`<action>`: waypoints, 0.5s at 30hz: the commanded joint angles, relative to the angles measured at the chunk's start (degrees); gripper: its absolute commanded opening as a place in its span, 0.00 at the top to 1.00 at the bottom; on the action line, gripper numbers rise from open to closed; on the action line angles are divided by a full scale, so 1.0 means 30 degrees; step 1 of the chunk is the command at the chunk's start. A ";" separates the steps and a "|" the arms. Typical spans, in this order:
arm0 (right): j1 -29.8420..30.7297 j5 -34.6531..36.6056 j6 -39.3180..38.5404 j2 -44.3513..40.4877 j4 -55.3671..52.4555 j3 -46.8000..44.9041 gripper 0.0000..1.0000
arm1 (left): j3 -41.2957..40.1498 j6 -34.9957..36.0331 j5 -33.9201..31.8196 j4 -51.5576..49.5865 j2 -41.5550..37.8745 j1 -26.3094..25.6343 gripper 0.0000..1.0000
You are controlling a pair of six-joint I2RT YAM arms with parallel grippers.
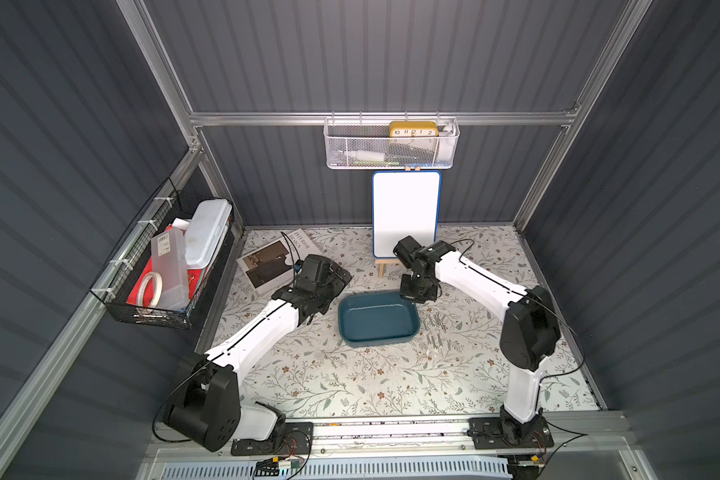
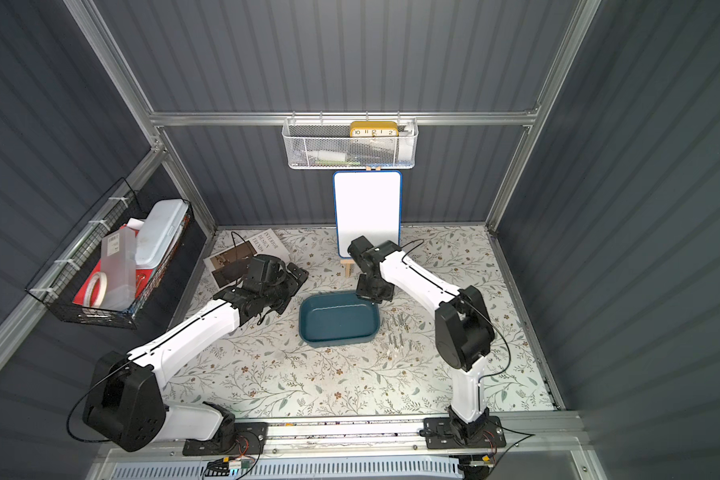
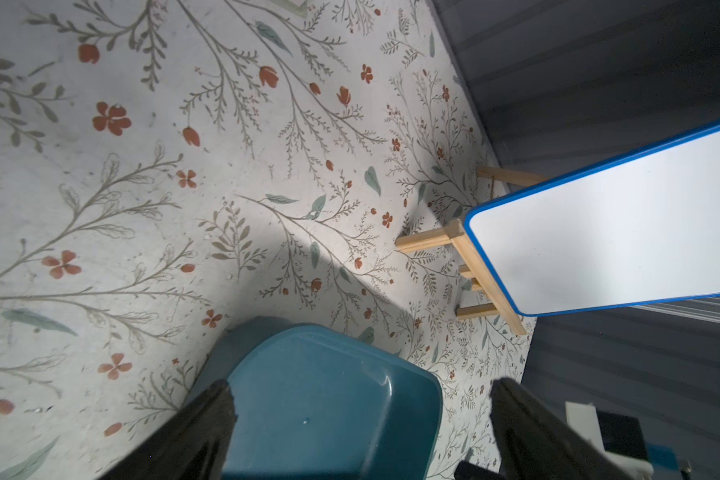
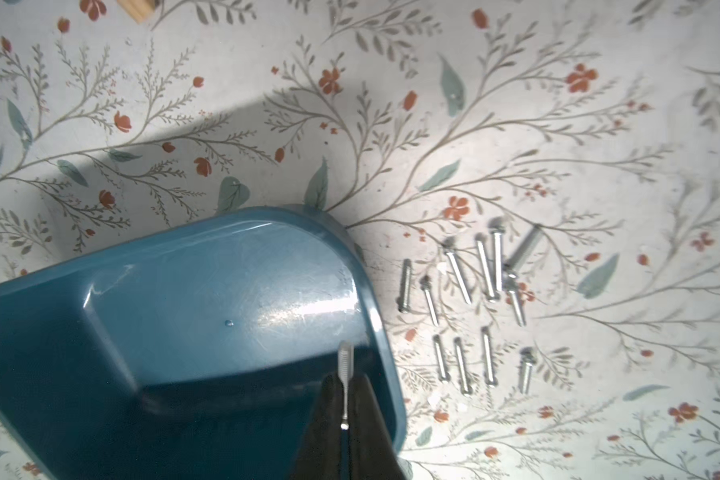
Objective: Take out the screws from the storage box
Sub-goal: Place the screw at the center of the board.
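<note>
A dark blue tray (image 1: 377, 318) sits near the middle of a flower-patterned worktop (image 1: 350, 382), seen from above in both top views. A cluster of silver screws (image 4: 474, 311) lies on the worktop just beside the tray's right edge, outside it, mostly side by side in two rough rows. The right gripper (image 4: 345, 380) hangs over the tray's far right corner, its fingers pressed together on one screw (image 4: 345, 361), which sticks out lengthwise past the fingertips above the tray floor. The left gripper (image 3: 362, 386) hovers near the tray's far left corner, its fingers spread wide apart. A whiteboard (image 1: 406, 214) on a small wooden easel (image 3: 466, 249) stands at the worktop's back edge
</note>
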 commanded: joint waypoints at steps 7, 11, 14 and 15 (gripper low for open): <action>-0.1419 0.0127 -0.2270 -0.2280 0.1013 -0.5786 0.98 | 0.0476 0.1336 -0.0756 0.0627 -0.0330 -0.0057 0.01; -0.1410 -0.0286 -0.2837 -0.1723 0.1639 -0.7168 0.98 | 0.0567 0.1572 -0.0872 0.0667 -0.0585 -0.0057 0.01; -0.1389 -0.0159 -0.2757 -0.1363 0.1890 -0.7800 0.98 | 0.0416 0.1518 -0.0767 0.0773 -0.0769 -0.0057 0.01; -0.1406 -0.0217 -0.2724 -0.1294 0.2112 -0.8006 0.98 | 0.0337 0.1514 -0.0732 0.0848 -0.0828 -0.0057 0.01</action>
